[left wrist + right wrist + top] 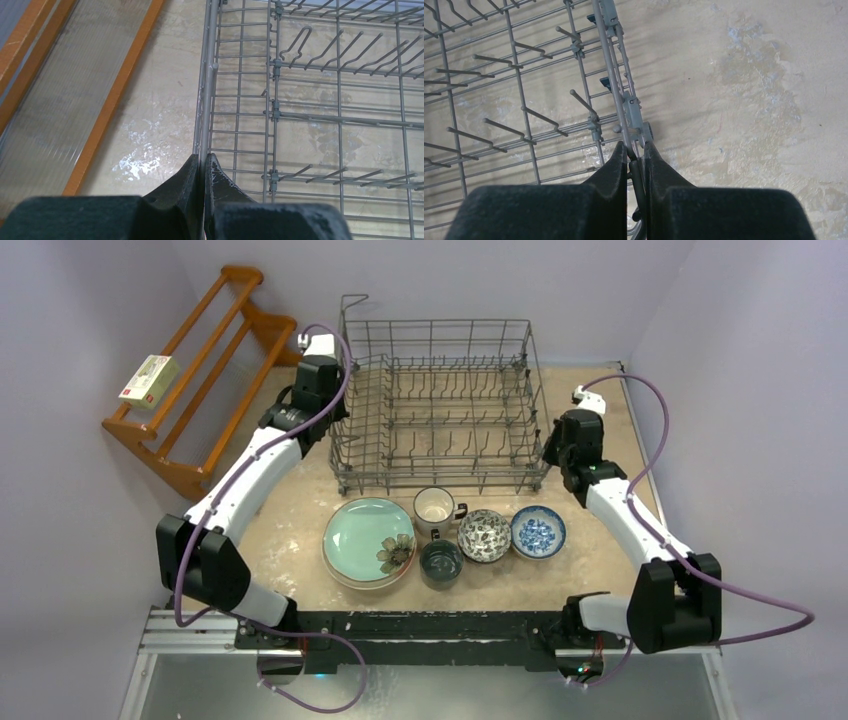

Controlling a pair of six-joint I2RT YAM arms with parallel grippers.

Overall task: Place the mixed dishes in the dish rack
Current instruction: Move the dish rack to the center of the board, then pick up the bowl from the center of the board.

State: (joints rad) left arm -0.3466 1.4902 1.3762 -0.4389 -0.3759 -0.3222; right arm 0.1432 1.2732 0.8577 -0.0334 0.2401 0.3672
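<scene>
Left wrist: left gripper (202, 159) pinched shut on the dish rack (206, 95), at its left rim wire. Right gripper (635, 148) clamps the right rim. Mixed dishes (366, 538) sit on the table (290, 540), just in front of the rack.

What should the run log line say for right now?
left gripper shut on dish rack left wall | right gripper shut on right wall | rack empty | dishes on table before rack

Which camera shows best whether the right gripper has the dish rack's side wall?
Right wrist: the right gripper is shut on a rim wire of the dish rack. Top view shows only its wrist at that wall, fingers hidden; left wrist view misses it.
</scene>
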